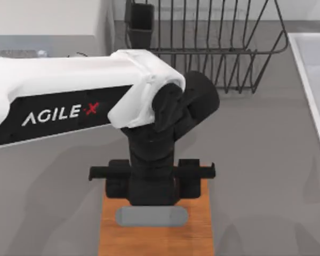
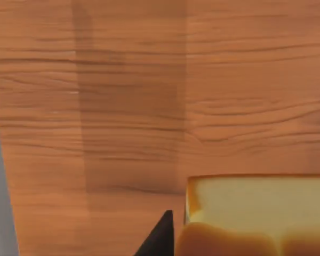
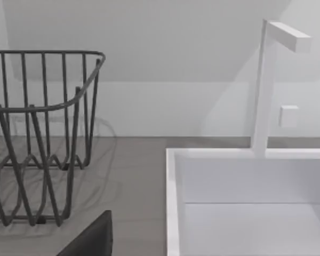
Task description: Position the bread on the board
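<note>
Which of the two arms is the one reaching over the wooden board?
The left arm: it stretches from the table's left, its gripper over the board.

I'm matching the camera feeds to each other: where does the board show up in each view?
Top view: the board lies at bottom centre, under the left gripper.
Left wrist view: the board spans the frame, the bread low on it.
Right wrist view: not in it.
Shared landmark: the streaky orange-brown grain.
</note>
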Robot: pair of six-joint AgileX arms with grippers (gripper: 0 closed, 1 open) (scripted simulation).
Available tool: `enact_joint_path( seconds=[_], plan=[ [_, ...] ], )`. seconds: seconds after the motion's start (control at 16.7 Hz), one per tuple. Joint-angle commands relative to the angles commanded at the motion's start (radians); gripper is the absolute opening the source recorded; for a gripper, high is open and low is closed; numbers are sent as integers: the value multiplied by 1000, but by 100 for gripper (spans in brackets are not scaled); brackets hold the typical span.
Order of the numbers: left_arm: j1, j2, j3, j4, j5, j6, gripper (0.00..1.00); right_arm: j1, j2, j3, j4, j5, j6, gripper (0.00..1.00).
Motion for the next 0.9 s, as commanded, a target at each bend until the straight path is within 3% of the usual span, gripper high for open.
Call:
enact_joint_path(
  seconds=[0.9],
  plan=[
    [-3, 50, -89, 153, -1, 0, 0, 0, 0, 0, 0, 0, 0, 100]
  ],
)
